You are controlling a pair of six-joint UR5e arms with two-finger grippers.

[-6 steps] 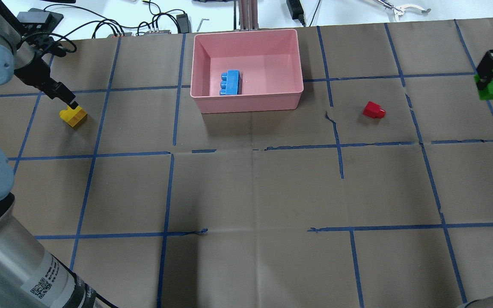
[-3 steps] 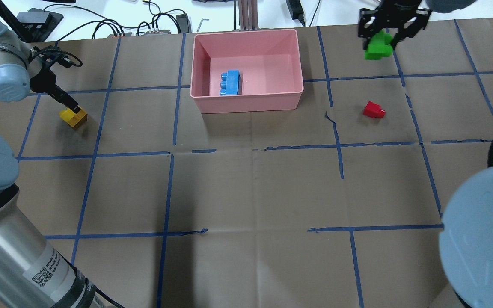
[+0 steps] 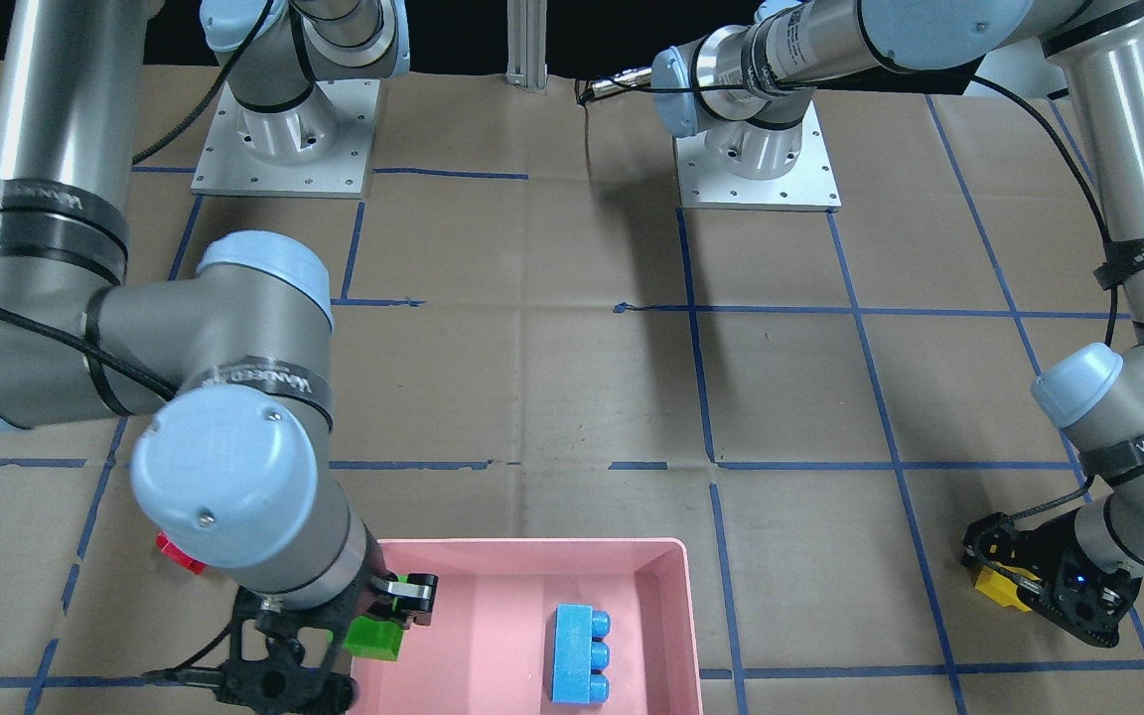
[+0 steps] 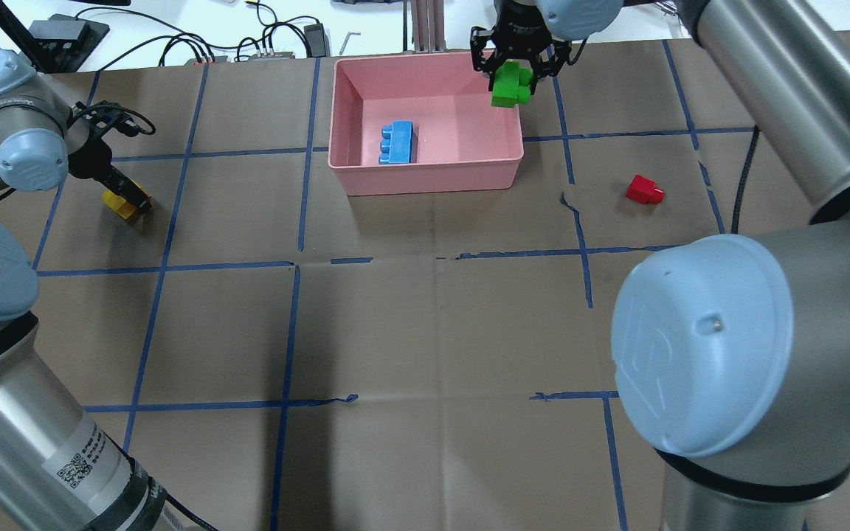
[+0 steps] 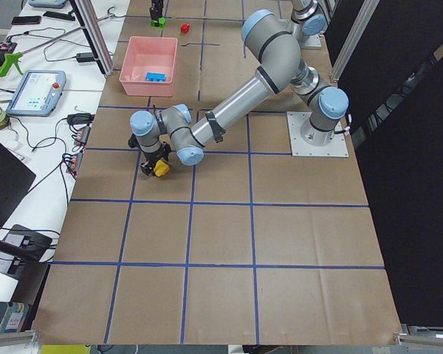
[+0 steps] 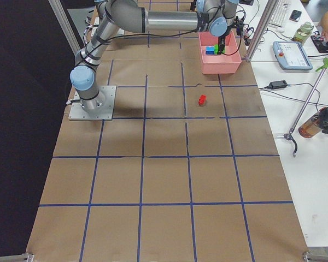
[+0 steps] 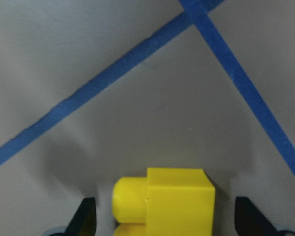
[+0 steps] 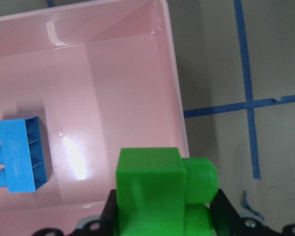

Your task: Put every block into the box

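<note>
The right tool (image 4: 517,74) is pinching the green brick (image 4: 508,90) and hangs above the far right corner of the pink box (image 4: 425,159); in its wrist view the brick sits almost over the box's right wall, with the bare floor past that wall and the blue brick (image 4: 398,142) lying inside the box, off toward the robot's left. That offset is what the drop turns on: I judge the tool needs to carry a little further inward, toward the blue brick, before letting go, or the brick may clip the rim. The left tool (image 7: 167,216) is spread, low at the table (image 4: 432,332), a finger on each side of the yellow brick (image 7: 169,201) with a gap showing at both, so the brick is centred between them but not gripped. The red brick (image 4: 644,189) lies on the table well apart from both tools, nearer the right arm
</note>
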